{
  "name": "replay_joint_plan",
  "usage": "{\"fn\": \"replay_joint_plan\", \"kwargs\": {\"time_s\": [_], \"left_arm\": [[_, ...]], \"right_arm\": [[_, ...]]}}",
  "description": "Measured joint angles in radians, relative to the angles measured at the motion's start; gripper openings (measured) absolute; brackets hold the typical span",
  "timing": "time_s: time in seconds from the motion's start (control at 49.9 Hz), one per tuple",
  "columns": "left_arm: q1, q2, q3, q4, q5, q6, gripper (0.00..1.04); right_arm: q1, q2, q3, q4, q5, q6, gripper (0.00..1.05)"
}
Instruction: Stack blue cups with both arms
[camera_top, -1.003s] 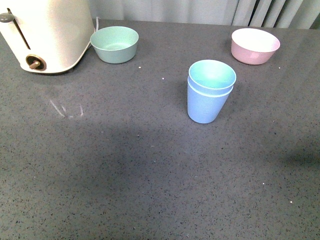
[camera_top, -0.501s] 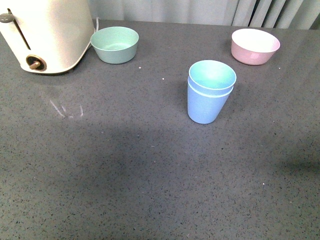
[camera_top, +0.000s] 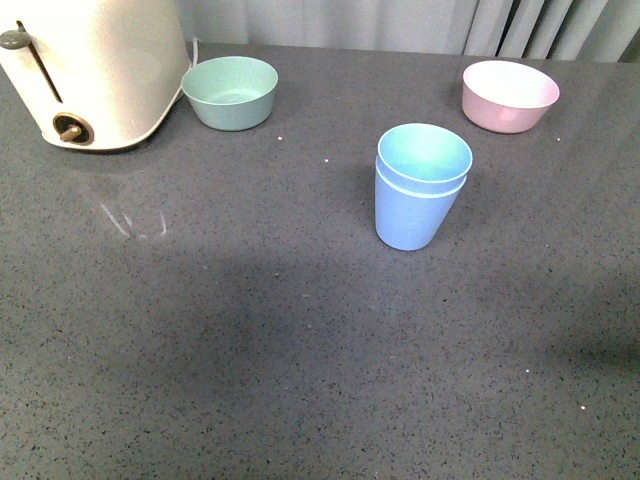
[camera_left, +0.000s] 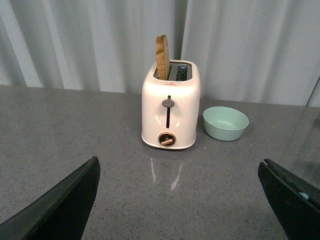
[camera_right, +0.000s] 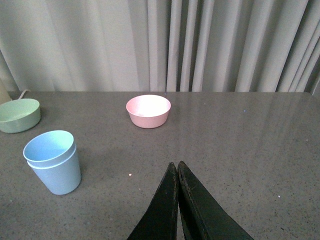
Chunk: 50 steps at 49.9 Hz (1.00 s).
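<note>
At the far left of the grey speckled tabletop (camera_top: 250, 340) stands a cream toaster (camera_top: 95, 65), and the left wrist view shows a slice of bread (camera_left: 162, 57) standing up in its slot. Just beside the toaster sits the mint green bowl (camera_top: 231, 91). Right of centre, the two blue cups (camera_top: 420, 185) stand upright, one nested inside the other, with the inner cup's rim showing above the outer one. Further right, near the back edge, is the pink bowl (camera_top: 510, 94), well apart from the cups. The left gripper (camera_left: 177, 200) has its jaws spread wide and holds nothing; the right gripper (camera_right: 177, 165) has its jaws pressed together, empty, away from the cups.
</note>
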<state>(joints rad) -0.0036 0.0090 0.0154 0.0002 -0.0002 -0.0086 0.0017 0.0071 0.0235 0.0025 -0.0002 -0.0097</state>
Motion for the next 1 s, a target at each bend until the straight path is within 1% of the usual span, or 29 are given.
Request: {"fn": "replay_joint_plan", "kwargs": {"time_s": [0.12, 0.221, 0.501, 0.521, 0.622, 0.642, 0.702, 1.003], "left_arm": [[0.000, 0.000, 0.000, 0.000, 0.000, 0.000, 0.96], [0.000, 0.000, 0.000, 0.000, 0.000, 0.000, 0.96], [0.000, 0.000, 0.000, 0.000, 0.000, 0.000, 0.96], [0.000, 0.000, 0.000, 0.000, 0.000, 0.000, 0.96], [0.000, 0.000, 0.000, 0.000, 0.000, 0.000, 0.96], [0.000, 0.000, 0.000, 0.000, 0.000, 0.000, 0.96], [0.000, 0.000, 0.000, 0.000, 0.000, 0.000, 0.96], [0.000, 0.000, 0.000, 0.000, 0.000, 0.000, 0.96]], "right_arm": [[0.000, 0.000, 0.000, 0.000, 0.000, -0.001, 0.03], [0.000, 0.000, 0.000, 0.000, 0.000, 0.000, 0.16], [0.000, -0.001, 0.000, 0.000, 0.000, 0.000, 0.78], [0.000, -0.001, 0.000, 0.000, 0.000, 0.000, 0.80], [0.000, -0.001, 0.000, 0.000, 0.000, 0.000, 0.96], [0.000, -0.001, 0.000, 0.000, 0.000, 0.002, 0.97], [0.000, -0.001, 0.000, 0.000, 0.000, 0.002, 0.95], [0.000, -0.001, 0.000, 0.000, 0.000, 0.002, 0.96]]}}
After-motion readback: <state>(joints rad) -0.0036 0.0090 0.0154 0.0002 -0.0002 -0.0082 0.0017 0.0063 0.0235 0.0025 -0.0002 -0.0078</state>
